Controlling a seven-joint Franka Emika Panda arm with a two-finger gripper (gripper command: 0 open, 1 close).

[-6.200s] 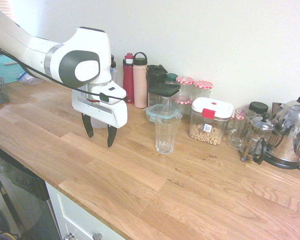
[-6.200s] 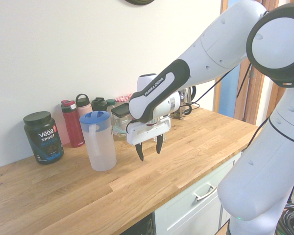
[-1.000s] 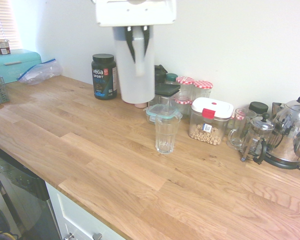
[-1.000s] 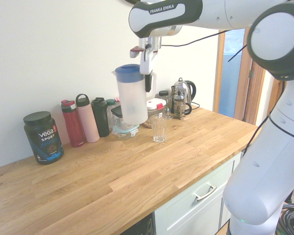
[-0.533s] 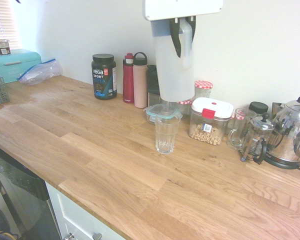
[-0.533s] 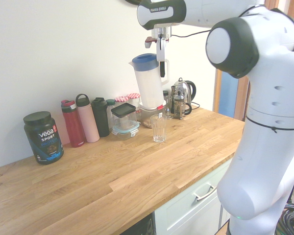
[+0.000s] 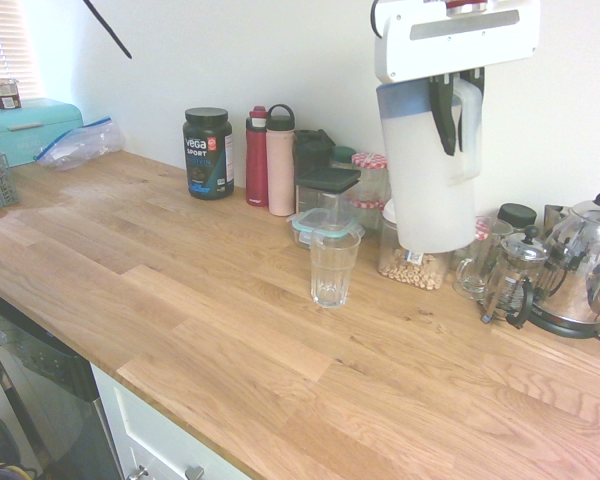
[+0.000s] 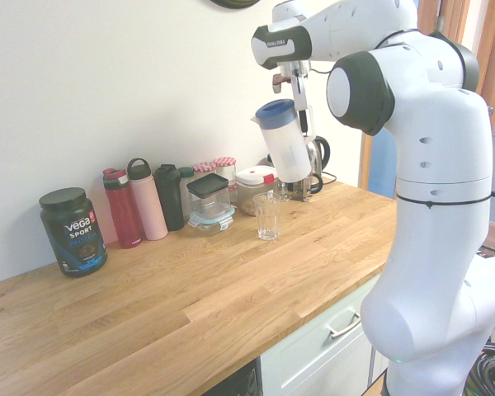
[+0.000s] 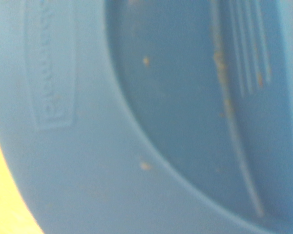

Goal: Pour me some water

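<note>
Kitchen setting: oak-plank bench (image 7: 180,300) against a white wall, white drawer fronts below its edge.

First exterior, arm: only the white hand shows, entering at the top edge and pointing steeply down.
First exterior, end effector (image 7: 450,110): dark fingers pinched together on the side handle of the jug (image 7: 425,170).
First exterior, jug: frosted white with a pale blue lid, hanging clear of the bench and tipped slightly; it is above and beside the empty glass (image 7: 332,268) and in front of the white-lidded container (image 7: 412,262).
First exterior, water: cannot tell any level through the frosted wall.
First exterior, back row: black tub (image 7: 207,153), red bottle (image 7: 257,158), pink bottle (image 7: 280,162), French press (image 7: 513,280), steel kettle (image 7: 585,265).

Second exterior, arm: white arm (image 8: 429,165) rises tall at the picture's right, forearm reaching level toward the wall, wrist bent downward.
Second exterior, jug (image 8: 285,148): held aloft under the hand, leaning, above the glass (image 8: 266,216) and nearer the kettle.

Wrist, view: blurred blue lid (image 9: 136,122) fills nearly the whole picture, with a raised stamped label.
</note>
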